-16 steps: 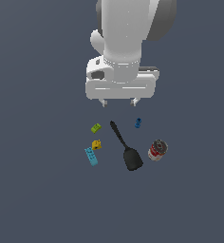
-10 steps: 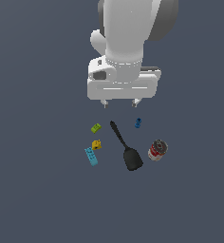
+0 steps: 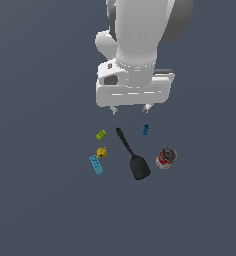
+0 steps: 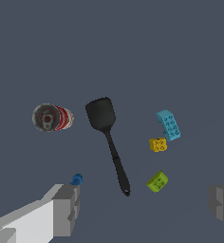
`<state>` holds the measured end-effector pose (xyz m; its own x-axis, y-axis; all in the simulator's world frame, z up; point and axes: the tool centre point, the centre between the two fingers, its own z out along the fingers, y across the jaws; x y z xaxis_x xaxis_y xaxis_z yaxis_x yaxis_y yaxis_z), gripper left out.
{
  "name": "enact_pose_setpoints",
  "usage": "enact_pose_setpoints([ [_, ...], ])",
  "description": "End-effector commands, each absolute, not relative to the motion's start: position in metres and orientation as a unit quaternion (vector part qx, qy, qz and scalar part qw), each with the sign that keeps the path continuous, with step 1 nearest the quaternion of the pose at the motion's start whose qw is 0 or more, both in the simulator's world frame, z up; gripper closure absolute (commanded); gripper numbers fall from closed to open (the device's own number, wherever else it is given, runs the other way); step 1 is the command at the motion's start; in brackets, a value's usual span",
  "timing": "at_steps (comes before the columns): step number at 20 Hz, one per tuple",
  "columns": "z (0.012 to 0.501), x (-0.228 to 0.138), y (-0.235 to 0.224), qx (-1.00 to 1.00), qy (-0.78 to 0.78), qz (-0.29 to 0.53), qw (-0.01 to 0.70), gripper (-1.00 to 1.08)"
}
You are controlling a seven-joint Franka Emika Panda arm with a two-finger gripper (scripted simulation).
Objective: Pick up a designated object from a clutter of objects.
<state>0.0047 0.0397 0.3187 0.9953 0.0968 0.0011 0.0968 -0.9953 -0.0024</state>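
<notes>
Target is the yellow brick (image 3: 102, 152), sitting on the floor at the exterior view's left side of the clutter, untouched. Main risk is its neighbours: the cyan brick (image 3: 95, 164) lies just beside it on the near-left, apparently a hair apart but I can't rule out contact, and the green brick (image 3: 101, 134) is near on the far side. A descent that's slightly off, or fingers closing along the wrong axis, likely pinches the cyan brick too or knocks it into the target. The green one is about the same size, so a wrong pick there is plausible. The spatula (image 3: 131, 155) lies to the exterior view's right of the target with a clear gap; a wide finger could clip its handle and sweep things. The dark blue brick (image 3: 145, 129) and the tin can (image 3: 166, 158) are well apart from the target, low concern. The gripper (image 3: 130, 109) hangs above the far end of the clutter, jaws spread wide, nothing held, and it's not over the target yet. The brick is tiny, so a shallow grasp could squirt it out sideways.
</notes>
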Motion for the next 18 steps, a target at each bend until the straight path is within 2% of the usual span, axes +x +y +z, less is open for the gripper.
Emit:
enact_pose_setpoints([
  [1, 0.316, 0.005, 0.039, -0.999, -0.042, 0.000, 0.002, -0.92],
  [9, 0.295, 0.010, 0.031, -1.000, 0.015, 0.001, 0.007, -0.92],
  [18, 0.249, 0.018, 0.013, -0.990, 0.140, 0.003, 0.016, -0.92],
])
